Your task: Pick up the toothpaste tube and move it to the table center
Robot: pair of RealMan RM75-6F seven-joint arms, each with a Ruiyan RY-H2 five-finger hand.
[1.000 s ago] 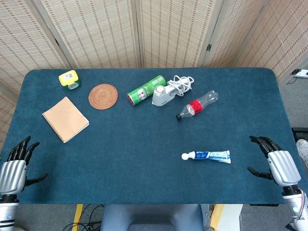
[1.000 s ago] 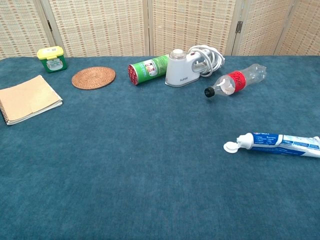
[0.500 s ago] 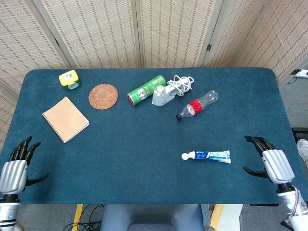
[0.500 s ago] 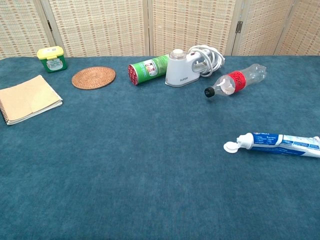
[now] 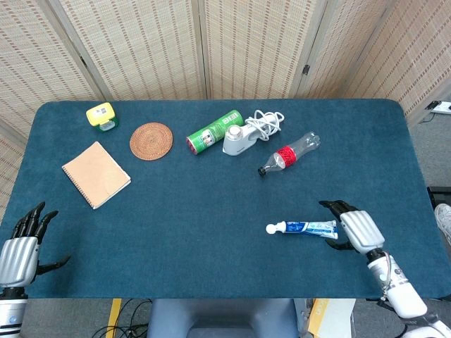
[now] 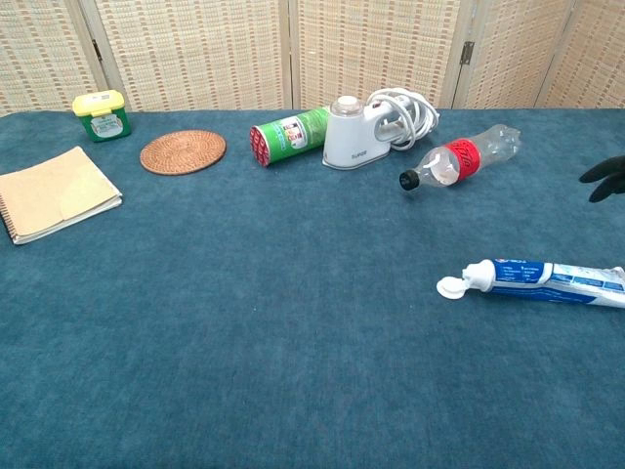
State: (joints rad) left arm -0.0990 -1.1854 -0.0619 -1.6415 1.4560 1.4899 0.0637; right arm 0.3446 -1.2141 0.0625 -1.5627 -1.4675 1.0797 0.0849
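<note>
The toothpaste tube (image 5: 304, 227), white and blue with a white cap pointing left, lies flat on the blue table at the right front; the chest view shows the tube (image 6: 542, 277) too. My right hand (image 5: 354, 229) hovers at the tube's crimped right end with fingers spread, holding nothing; only its dark fingertips (image 6: 605, 174) enter the chest view at the right edge. My left hand (image 5: 19, 250) is open at the table's near left corner, far from the tube.
Along the back stand a yellow-lidded box (image 5: 101, 115), a woven coaster (image 5: 151, 140), a green can (image 5: 213, 131) on its side, a white appliance with cord (image 5: 245, 135) and a lying plastic bottle (image 5: 289, 153). A tan notebook (image 5: 95, 174) lies at the left.
My right hand has moved left from the table's right edge to the tube's right end. The tube has not moved. My left hand has barely shifted.
</note>
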